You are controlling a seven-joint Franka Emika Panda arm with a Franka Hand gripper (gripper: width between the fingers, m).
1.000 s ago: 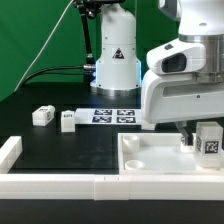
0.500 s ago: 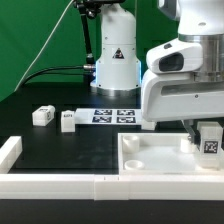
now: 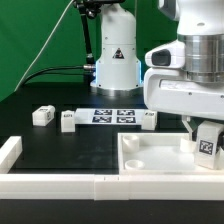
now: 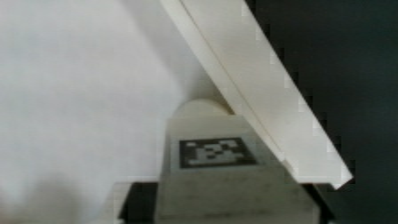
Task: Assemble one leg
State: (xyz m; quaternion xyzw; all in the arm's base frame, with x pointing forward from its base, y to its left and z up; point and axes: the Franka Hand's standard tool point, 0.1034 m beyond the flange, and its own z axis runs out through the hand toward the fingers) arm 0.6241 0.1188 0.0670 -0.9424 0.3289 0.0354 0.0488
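The gripper [image 3: 203,136] is pinching a leg [image 3: 208,145] between its fingers and holding it over the near right corner of the big white tray [image 3: 150,158], right by the tray's edge. In the wrist view the leg [image 4: 217,150] is blurry and partly cut off. Three more legs [image 3: 42,115] are lying well away from the gripper near the marker board [image 3: 112,116], and the arm is hiding part of one of them.

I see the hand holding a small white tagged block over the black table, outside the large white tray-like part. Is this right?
Not quite. In the exterior view, the hand holds the small white tagged block over the large white tray-like part, at its corner on the exterior view's right, not outside it.
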